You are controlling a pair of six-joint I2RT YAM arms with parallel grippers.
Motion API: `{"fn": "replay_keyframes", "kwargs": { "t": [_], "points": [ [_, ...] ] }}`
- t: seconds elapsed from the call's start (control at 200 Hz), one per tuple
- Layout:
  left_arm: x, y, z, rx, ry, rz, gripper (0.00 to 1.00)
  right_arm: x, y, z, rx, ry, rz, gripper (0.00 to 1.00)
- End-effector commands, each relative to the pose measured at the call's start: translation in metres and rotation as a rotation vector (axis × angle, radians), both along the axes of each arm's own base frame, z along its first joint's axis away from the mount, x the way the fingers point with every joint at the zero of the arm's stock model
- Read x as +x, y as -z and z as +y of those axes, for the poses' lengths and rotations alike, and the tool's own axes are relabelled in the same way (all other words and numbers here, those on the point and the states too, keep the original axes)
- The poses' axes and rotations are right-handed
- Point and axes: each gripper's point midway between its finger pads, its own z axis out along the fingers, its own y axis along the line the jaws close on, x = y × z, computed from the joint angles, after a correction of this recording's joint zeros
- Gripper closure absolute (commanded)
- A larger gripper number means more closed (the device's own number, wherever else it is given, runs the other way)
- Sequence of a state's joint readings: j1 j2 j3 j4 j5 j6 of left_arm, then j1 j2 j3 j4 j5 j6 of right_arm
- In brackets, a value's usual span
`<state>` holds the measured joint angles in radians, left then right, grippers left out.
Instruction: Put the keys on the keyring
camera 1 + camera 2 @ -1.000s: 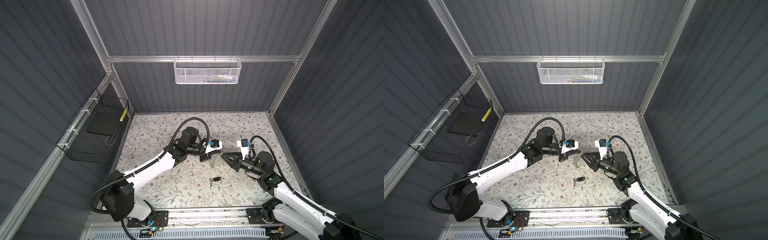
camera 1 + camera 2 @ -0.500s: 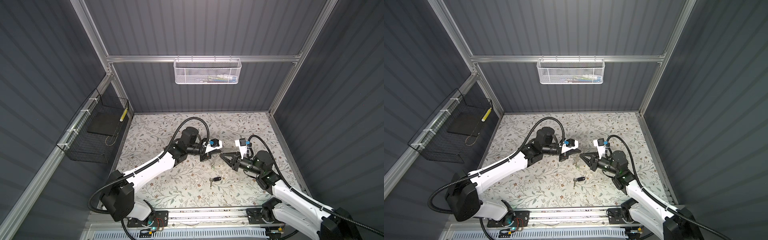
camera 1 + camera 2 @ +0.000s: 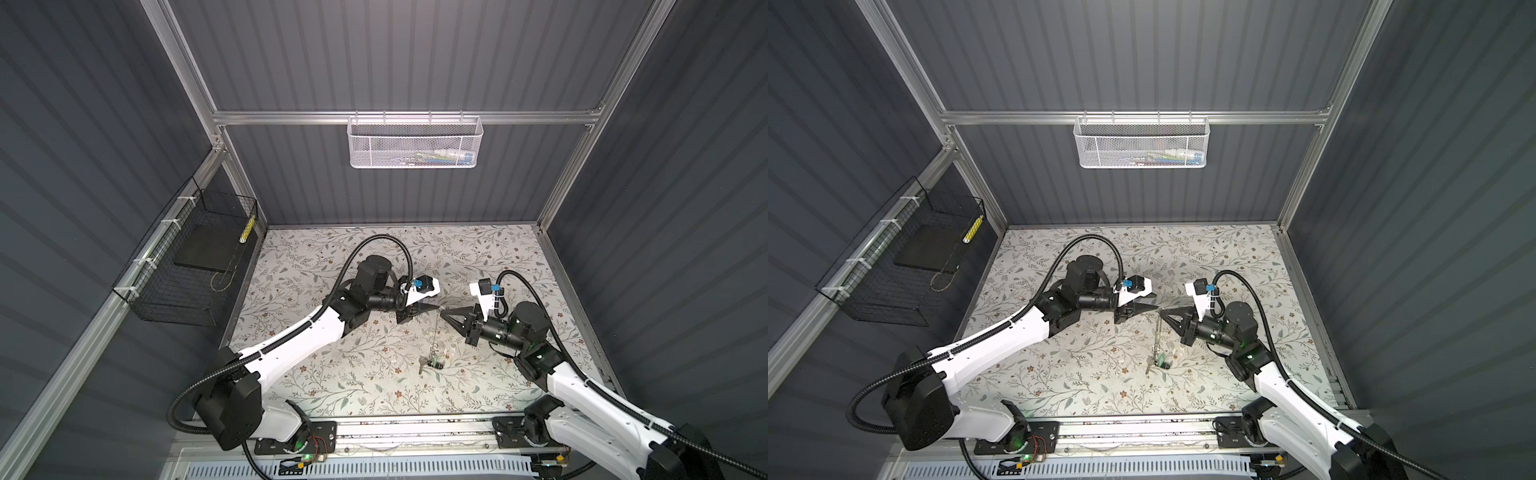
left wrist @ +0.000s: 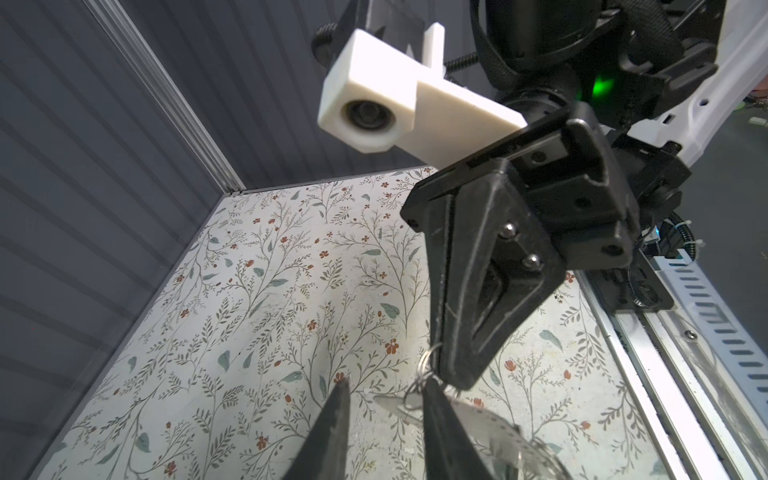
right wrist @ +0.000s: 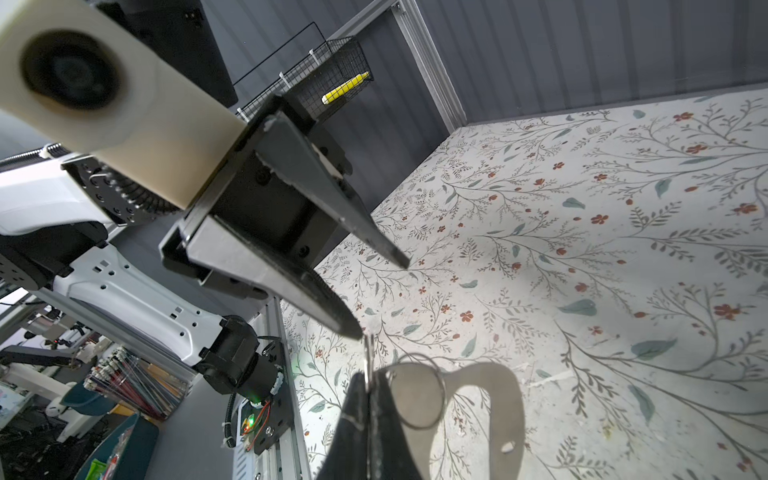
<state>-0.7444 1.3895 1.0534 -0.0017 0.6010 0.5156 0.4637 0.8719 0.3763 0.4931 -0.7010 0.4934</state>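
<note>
**Keyring passes from left tool to right tool**

Within the last second the right tool [image 5: 370, 376] has clenched on the ringed edge of the keyring [image 5: 505, 405]. The left tool [image 5: 384, 299] has released it and sits just beside it, fingers apart. The keyring now hangs above the front middle of the worktop [image 3: 374, 395], so the left tool looks free to fetch the keys [image 3: 432, 364] below.

The black wire basket [image 3: 166, 307] on the left wall holds a dark slab [image 3: 205, 251] and a yellow stick [image 3: 247, 230]. The white mesh basket [image 3: 415, 120] on the back rail holds small items too unclear to name.

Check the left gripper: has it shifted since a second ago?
Yes. Against the white basket, the left gripper has shifted slightly left; its jaws have also opened.
</note>
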Motion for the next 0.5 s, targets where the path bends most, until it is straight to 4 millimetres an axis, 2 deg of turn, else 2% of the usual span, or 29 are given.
{"fn": "replay_keyframes", "kwargs": {
  "t": [0.0,0.275,0.495],
  "points": [
    [0.001,-0.006,0.008,-0.013,-0.033,0.0,0.65,-0.006,-0.01,0.0,-0.022,-0.021,-0.085,1.0],
    [-0.02,0.004,0.012,0.01,0.057,0.021,0.65,-0.012,-0.006,-0.002,-0.081,-0.034,-0.169,1.0],
    [-0.021,0.008,0.01,0.034,0.095,0.018,0.68,-0.018,-0.009,-0.003,-0.139,-0.062,-0.318,1.0]
  ]
}}
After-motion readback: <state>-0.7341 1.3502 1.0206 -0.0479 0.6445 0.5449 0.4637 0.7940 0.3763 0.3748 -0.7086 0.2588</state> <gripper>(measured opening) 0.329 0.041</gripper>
